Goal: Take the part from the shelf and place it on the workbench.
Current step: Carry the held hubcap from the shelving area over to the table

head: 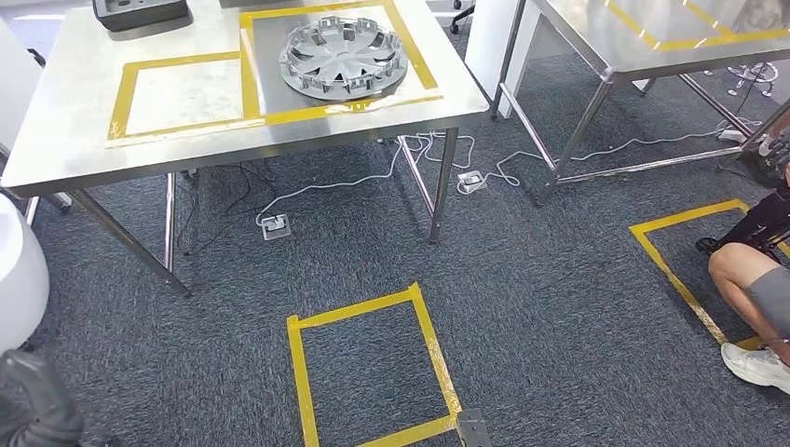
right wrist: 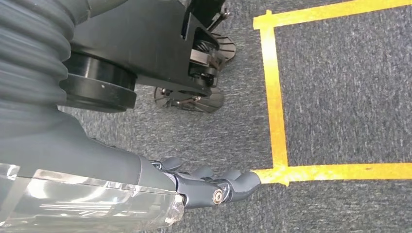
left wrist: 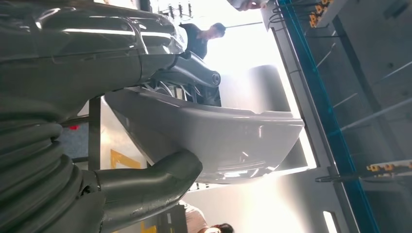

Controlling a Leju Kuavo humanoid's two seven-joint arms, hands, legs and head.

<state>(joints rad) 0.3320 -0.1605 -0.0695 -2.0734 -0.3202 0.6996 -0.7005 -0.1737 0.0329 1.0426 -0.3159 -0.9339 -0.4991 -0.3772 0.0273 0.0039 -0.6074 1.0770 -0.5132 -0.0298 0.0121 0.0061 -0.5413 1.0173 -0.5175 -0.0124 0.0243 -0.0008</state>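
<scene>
Looking down from the head view, one steel tabletop stands ahead, carrying one silver wheel cover inside a yellow taped frame, with a second taped frame beside it bare. A second table stands to the right, and one seated person is at the edge.

At the left wrist, the left robot hand holds one pale grey moulded part, thumb on one face and dark fingers on the other. The part looks like stiff, light, smooth plastic, so it may slip; a hold straddling its rim near the middle seems safest.

At the right wrist, the right robot hand hangs over carpet, fingers loosely extended, holding nothing.
</scene>
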